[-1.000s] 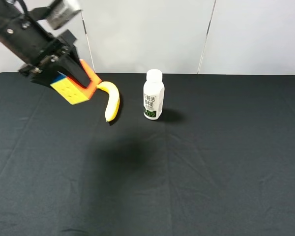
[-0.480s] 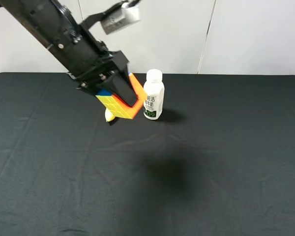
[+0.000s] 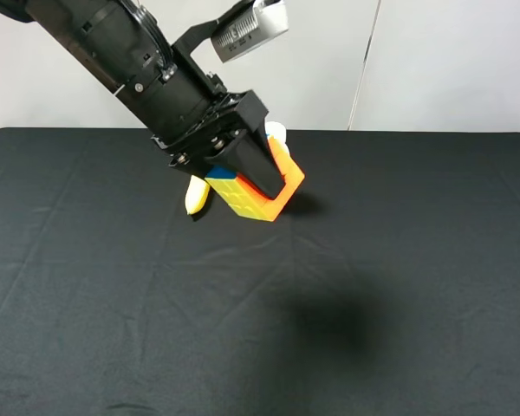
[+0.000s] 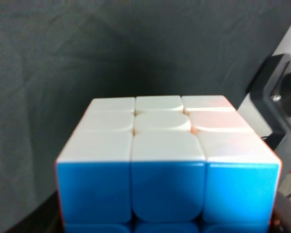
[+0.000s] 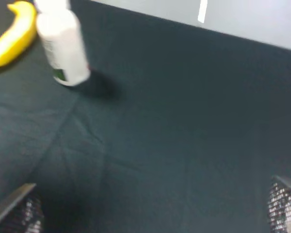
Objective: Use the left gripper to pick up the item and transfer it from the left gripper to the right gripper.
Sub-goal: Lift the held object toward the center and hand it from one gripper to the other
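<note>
My left gripper [image 3: 262,180] is shut on the puzzle cube [image 3: 241,198] and holds it tilted in the air above the black table, in front of the white bottle. In the exterior view the cube shows yellow, orange and a little blue. In the left wrist view the cube [image 4: 160,145] fills the frame with white and blue faces, and a black finger [image 4: 276,94] shows on each side of it. My right gripper [image 5: 150,208] is open and empty, its fingertips [image 5: 19,204] far apart above bare cloth. The right arm is out of the exterior view.
The white bottle's cap [image 3: 276,132] peeks out behind the left gripper; the bottle [image 5: 63,46] stands upright in the right wrist view. The yellow banana [image 3: 196,195] lies left of it and also shows in the right wrist view [image 5: 14,31]. Black cloth [image 3: 416,260] covers the table.
My left arm has swung to the right with the cube, from the far left past the banana to in front of the bottle. Its shadow moved right too.
</note>
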Robot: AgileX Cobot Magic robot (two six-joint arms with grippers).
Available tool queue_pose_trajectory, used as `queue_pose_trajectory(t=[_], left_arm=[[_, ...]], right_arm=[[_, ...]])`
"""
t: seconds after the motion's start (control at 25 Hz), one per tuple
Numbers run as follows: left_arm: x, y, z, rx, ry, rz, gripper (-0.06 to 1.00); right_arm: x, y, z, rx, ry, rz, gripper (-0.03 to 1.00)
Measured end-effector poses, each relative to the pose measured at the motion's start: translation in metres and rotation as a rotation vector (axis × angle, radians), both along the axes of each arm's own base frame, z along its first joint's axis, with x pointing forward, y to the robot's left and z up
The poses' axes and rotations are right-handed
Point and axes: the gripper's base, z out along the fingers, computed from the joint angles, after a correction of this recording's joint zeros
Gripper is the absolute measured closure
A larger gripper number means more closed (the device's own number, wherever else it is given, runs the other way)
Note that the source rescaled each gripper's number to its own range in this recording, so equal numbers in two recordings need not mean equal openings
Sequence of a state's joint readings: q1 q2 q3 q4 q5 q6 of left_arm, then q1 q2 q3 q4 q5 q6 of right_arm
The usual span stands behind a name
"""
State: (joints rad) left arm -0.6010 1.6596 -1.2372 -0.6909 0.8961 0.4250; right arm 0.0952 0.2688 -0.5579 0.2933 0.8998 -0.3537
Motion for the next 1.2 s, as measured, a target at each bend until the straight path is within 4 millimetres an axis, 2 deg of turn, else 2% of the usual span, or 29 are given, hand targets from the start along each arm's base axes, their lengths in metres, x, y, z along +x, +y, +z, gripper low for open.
queue_pose_trajectory(t=[0.2, 0.48, 0.76, 1.0, 1.2], left_arm=[[0.000, -0.001, 0.001, -0.012, 0.003, 0.000, 0.94], [0.001, -0.003, 0.003, -0.046, 0.007, 0.026, 0.94], [0.004, -0.007, 0.006, -0.094, 0.000, 0.074, 0.94], [0.005, -0.008, 0.007, -0.108, 0.000, 0.087, 0.94], [0.007, -0.008, 0.007, -0.112, -0.013, 0.099, 0.94]], right_arm=[[0.010, 0.009, 0.002, -0.004, -0.005, 0.152, -0.03], [0.033, 0.025, 0.006, -0.022, -0.007, 0.281, -0.03], [0.066, 0.055, 0.021, -0.070, -0.007, 0.398, -0.03], [0.092, 0.086, 0.009, -0.138, 0.007, 0.484, -0.03], [0.098, 0.106, 0.002, -0.148, -0.010, 0.546, -0.03]])
